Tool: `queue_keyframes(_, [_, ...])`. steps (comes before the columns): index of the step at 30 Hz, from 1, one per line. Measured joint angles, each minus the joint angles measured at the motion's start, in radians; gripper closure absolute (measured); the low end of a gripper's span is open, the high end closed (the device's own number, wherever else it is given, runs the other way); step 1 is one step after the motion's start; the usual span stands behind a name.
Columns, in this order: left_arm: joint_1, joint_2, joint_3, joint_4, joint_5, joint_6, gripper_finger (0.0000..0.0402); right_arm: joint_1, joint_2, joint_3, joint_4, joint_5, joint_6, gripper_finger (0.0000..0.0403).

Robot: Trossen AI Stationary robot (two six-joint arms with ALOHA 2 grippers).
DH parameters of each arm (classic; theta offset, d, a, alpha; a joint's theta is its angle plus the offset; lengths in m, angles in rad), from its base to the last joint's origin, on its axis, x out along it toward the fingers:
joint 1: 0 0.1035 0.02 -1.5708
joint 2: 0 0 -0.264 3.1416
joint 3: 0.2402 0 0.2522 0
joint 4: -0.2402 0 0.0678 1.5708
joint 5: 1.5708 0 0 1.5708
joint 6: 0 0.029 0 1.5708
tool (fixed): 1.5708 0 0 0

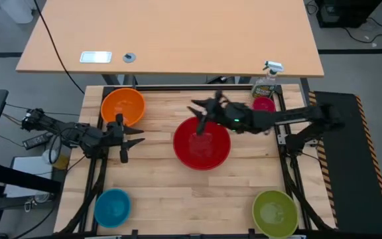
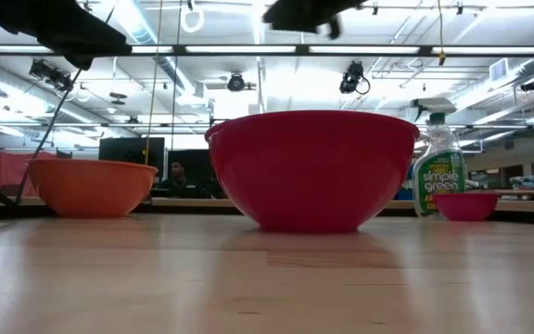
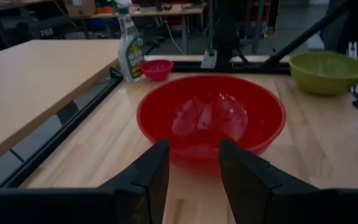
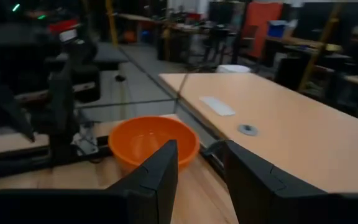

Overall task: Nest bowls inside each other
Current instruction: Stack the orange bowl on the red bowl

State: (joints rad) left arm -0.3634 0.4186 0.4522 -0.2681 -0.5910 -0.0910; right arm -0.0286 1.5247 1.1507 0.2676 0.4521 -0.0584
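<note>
Right gripper [image 1: 201, 114] hangs empty, fingers apart, over the red bowl's [image 1: 201, 143] 11 o'clock rim at table centre. Left gripper [image 1: 136, 138], also parted and empty, waits at its 9 o'clock, beside the orange bowl [image 1: 123, 105].

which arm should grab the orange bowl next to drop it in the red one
Right, probably. The left gripper sits just in front of the orange bowl, jaws open and empty. The right gripper hangs over the far rim of the red bowl, aimed at the orange bowl, also empty.
</note>
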Motion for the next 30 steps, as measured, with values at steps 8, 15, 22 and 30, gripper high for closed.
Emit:
queue_keyframes(8, [0.0,-0.1,0.0,-0.057,-0.017,-0.015,0.026,-0.054,0.262,0.214,-0.004,-0.265,0.012,0.0267])
queue_keyframes(15, [0.0,-0.12,0.0,-0.058,0.114,0.003,0.026,-0.059,0.461,0.47,-0.179,-0.3,-0.014,0.0265])
queue_keyframes(22, [-0.001,-0.12,0.0,-0.061,0.139,0.021,0.026,-0.066,0.637,0.68,-0.268,-0.335,-0.074,0.0265])
queue_keyframes(30, [0.0,-0.138,0.0,-0.045,0.076,0.051,0.026,-0.108,0.799,0.826,-0.255,-0.385,-0.082,0.0239])
